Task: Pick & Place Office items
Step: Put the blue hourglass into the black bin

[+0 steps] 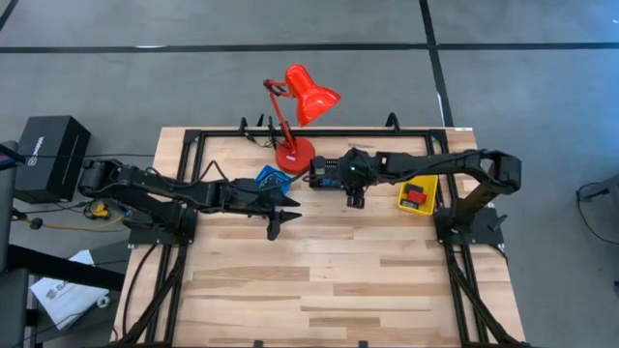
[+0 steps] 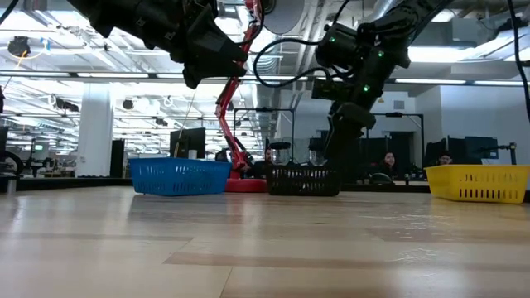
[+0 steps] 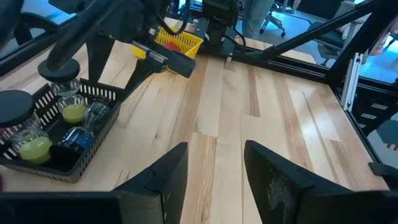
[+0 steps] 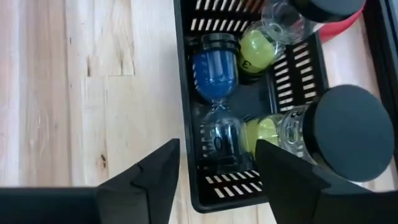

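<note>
Several sand timers with black end caps lie in the black bin point(image 4: 230, 200): one with blue sand point(image 4: 214, 71), others with green sand point(image 4: 258, 43). My right gripper point(image 4: 217, 146) is open and hovers over this bin's edge point(image 1: 327, 172), with the blue timer's clear bulb point(image 4: 219, 134) seen between its fingers; it touches nothing. My left gripper point(image 3: 214, 146) is open over bare table point(image 1: 276, 230), to the near-left of the black bin point(image 3: 93, 93). A red block point(image 1: 419, 193) lies in the yellow bin point(image 1: 404, 201).
The blue bin point(image 1: 271, 179) sits left of the black bin, beside the base of the tall red desk lamp point(image 1: 300, 106). The yellow bin point(image 2: 480, 182) stands toward the table's right. The near half of the wooden table point(image 1: 319, 290) is bare planks.
</note>
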Controlling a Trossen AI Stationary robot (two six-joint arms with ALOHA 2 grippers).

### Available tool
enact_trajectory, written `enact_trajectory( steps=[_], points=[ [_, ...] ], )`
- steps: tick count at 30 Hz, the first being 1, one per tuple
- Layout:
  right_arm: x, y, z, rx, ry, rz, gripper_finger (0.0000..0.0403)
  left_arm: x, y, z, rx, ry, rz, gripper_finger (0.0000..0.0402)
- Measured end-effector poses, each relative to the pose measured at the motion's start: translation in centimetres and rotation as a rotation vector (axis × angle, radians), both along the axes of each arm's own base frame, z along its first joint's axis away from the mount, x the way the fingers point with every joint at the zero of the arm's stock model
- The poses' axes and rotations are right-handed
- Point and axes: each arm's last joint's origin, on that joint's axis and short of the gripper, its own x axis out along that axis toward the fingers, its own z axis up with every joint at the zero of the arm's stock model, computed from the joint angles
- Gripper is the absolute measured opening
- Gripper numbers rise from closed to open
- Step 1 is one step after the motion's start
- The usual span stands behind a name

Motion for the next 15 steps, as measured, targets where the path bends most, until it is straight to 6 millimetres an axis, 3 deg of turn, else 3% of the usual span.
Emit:
enact_trajectory(
  steps=[9,15],
  points=[
    [0.4,-1.8,-2.8,-0.004,0.092,-0.04,0.0211,0.0,0.0,0.0,0.0,0.001,0.0,0.0153],
    [0.4,-1.8,-2.6,-0.023,0.081,-0.013,0.0211,0.0,0.0,0.0,0.0,0.001,0.0,0.0153]
  ],
)
